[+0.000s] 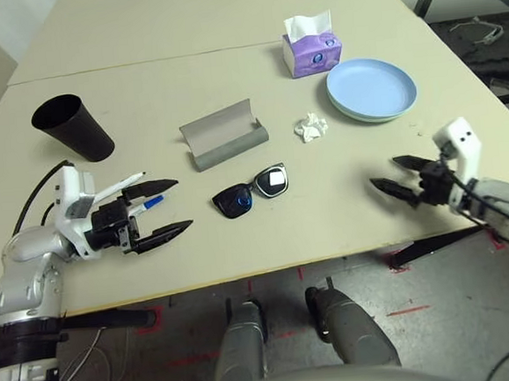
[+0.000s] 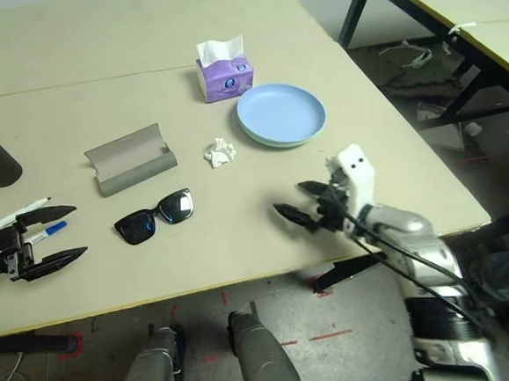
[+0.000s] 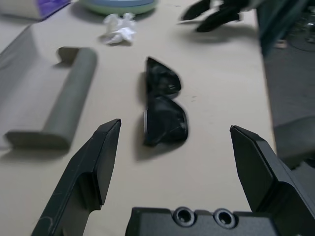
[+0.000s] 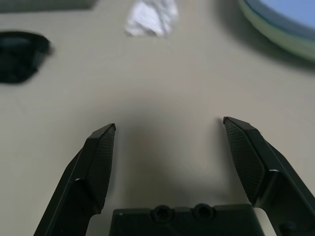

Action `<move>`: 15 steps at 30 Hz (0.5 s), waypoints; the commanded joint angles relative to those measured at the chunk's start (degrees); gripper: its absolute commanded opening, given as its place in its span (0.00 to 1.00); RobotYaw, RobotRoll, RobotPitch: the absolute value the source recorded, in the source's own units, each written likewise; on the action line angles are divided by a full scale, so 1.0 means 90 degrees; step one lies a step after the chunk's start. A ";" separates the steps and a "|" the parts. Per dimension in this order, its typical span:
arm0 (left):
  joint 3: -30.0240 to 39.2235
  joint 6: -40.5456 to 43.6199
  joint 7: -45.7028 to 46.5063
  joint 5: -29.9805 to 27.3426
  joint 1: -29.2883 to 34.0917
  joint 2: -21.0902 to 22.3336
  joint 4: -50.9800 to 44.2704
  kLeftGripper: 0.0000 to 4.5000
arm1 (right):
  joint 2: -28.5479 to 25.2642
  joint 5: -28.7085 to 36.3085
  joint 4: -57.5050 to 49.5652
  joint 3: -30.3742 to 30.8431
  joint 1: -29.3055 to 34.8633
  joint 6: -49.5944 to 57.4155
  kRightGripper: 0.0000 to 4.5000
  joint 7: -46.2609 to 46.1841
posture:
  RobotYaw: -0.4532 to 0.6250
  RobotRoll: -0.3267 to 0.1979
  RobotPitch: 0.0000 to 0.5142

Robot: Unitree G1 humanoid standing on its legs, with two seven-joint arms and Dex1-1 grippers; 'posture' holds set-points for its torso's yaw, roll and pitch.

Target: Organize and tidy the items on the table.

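Note:
Black sunglasses [image 1: 252,190] lie lenses-up near the middle of the table [image 1: 183,72], just in front of the open grey glasses case [image 1: 224,134]. A crumpled white tissue [image 1: 310,126] rests beside the blue plate [image 1: 371,89], which is stacked on a green plate [image 4: 275,42]. The black cup [image 1: 71,125] stands at the far left. My left gripper [image 1: 183,203] hovers open at the left, pointing at the sunglasses, beside a white marker pen [image 1: 118,188] and a blue-capped one [image 1: 152,201]. At the right my right gripper [image 1: 383,171] is open and holds nothing.
A purple tissue box [image 1: 311,46] stands behind the plates. The table's front edge [image 1: 270,273] runs just below both grippers. Bare tabletop lies between the sunglasses and my right gripper. Another table's dark legs [image 2: 355,10] stand on the floor at the far right.

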 commanded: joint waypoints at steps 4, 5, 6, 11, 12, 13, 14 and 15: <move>-0.0065 0.0000 -0.0059 0.0043 -0.0014 0.0044 -0.0039 1.00 | 0.0615 -0.0385 0.0416 0.0577 -0.0450 -0.0412 0.99 -0.0380 | 0.25 0.62 0.45; -0.0046 0.0011 -0.0014 0.0042 -0.0026 0.0035 -0.0027 1.00 | 0.0749 -0.0449 0.0497 0.0657 -0.0539 -0.0443 0.99 -0.0470 | 0.25 0.62 0.45; -0.0035 0.0019 0.0015 0.0041 -0.0033 0.0028 -0.0020 1.00 | 0.0830 -0.0493 0.0554 0.0701 -0.0590 -0.0466 0.99 -0.0522 | 0.25 0.62 0.45; 0.0010 0.0026 0.0124 0.0019 -0.0051 0.0015 -0.0011 1.00 | 0.1164 -0.0918 0.1145 0.0985 -0.0936 -0.0846 0.99 -0.0859 | 0.26 0.62 0.44; 0.0016 0.0020 0.0140 0.0020 -0.0046 0.0019 -0.0014 1.00 | 0.1200 -0.1006 0.1276 0.1017 -0.1012 -0.0936 0.99 -0.0935 | 0.26 0.62 0.44; 0.0024 0.0004 0.0145 0.0022 -0.0025 0.0026 -0.0017 1.00 | 0.1259 -0.1096 0.1465 0.1032 -0.1135 -0.1034 0.99 -0.1046 | 0.26 0.62 0.44; 0.0028 -0.0014 0.0146 0.0030 -0.0005 0.0033 -0.0016 1.00 | 0.1301 -0.1196 0.1648 0.1053 -0.1261 -0.1123 0.99 -0.1168 | 0.26 0.62 0.43; 0.0030 -0.0023 0.0142 0.0034 0.0020 0.0037 -0.0018 1.00 | 0.1343 -0.1289 0.1848 0.1070 -0.1403 -0.1229 0.99 -0.1275 | 0.26 0.62 0.43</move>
